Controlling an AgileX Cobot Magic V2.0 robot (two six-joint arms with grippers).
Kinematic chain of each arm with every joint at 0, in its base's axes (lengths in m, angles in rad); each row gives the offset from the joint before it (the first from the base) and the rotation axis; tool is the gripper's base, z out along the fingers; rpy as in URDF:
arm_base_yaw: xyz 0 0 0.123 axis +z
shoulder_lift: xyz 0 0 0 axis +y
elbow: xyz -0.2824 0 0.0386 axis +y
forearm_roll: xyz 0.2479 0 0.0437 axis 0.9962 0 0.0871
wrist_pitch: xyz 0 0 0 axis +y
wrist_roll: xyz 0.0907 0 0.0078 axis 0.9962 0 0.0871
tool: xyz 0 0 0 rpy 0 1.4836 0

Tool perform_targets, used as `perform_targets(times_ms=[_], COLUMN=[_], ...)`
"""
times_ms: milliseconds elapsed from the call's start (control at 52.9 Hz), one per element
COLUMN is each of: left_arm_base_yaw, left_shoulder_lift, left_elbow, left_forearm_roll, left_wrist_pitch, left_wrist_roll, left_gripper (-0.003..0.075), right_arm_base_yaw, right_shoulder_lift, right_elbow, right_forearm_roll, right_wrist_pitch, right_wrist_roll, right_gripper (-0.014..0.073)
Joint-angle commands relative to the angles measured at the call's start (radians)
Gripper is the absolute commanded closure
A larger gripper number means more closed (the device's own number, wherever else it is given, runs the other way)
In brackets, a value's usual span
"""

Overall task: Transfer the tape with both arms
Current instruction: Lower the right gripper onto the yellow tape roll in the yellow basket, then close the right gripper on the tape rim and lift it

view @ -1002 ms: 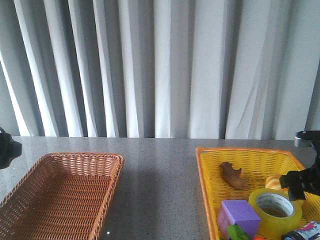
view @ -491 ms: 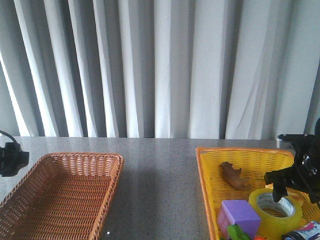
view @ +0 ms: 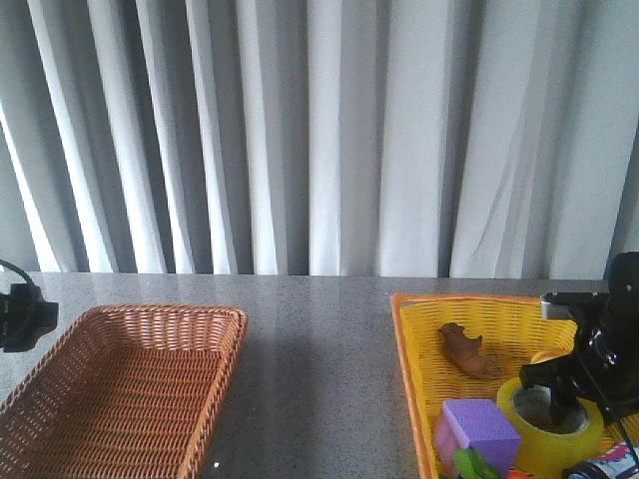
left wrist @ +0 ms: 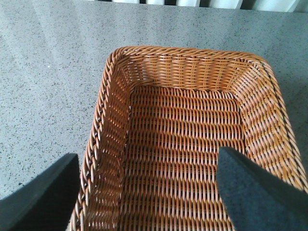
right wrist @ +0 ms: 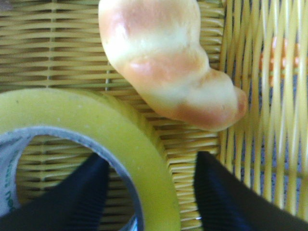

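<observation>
The tape [view: 537,451], a wide yellow roll with a white printed core, lies flat in the yellow basket [view: 411,334] at the right. My right gripper [view: 565,401] is down on it and open. In the right wrist view the gripper [right wrist: 151,161] straddles the wall of the tape [right wrist: 96,122], with one finger inside the core and one outside; the jaws are not closed on it. My left gripper [left wrist: 149,155] is open and empty above the brown wicker basket [left wrist: 183,50]; its arm [view: 18,317] shows at the left edge of the front view.
A croissant-shaped toy [right wrist: 163,62] lies just beyond the tape, also seen in the front view [view: 547,356]. The yellow basket also holds a brown toy [view: 465,350], a purple block [view: 480,424] and a dark item [view: 605,467]. The brown basket [view: 120,389] stands at the left.
My right gripper has moved left and down onto the tape, with one finger now inside its core. The left arm shifted slightly into view, then stayed still.
</observation>
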Motion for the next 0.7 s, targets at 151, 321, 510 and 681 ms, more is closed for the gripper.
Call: perform_targets(times_ms=[151, 321, 510, 681], left_arm_base_yaw=[-0.009, -0.009, -0.009, -0.009], left_shoulder_lift=[-0.027, -0.027, -0.027, -0.027], left_elbow=[-0.037, -0.037, -0.037, -0.037], left_forearm_roll=[-0.013, -0.013, -0.013, -0.013], left_wrist_pitch=[-0.069, -0.069, -0.069, -0.067], left_wrist_roll=[-0.006, -0.006, -0.006, -0.006], left_gripper=[0.015, 0.015, 0.015, 0.015], right_arm_base_yaw=[-0.003, -0.003, -0.003, -0.001], right_shoulder_lift=[-0.051, -0.055, -0.096, -0.132], right_elbow=[-0.051, -0.051, -0.099, -0.265], right_forearm_roll=[-0.006, -0.006, -0.003, 0.083], right_wrist_pitch=[-0.008, -0.001, 0.016, 0.093], right_wrist_roll=[-0.013, -0.037, -0.053, -0.075], right_gripper=[0.0579, 0.0603, 0.0599, 0.0599])
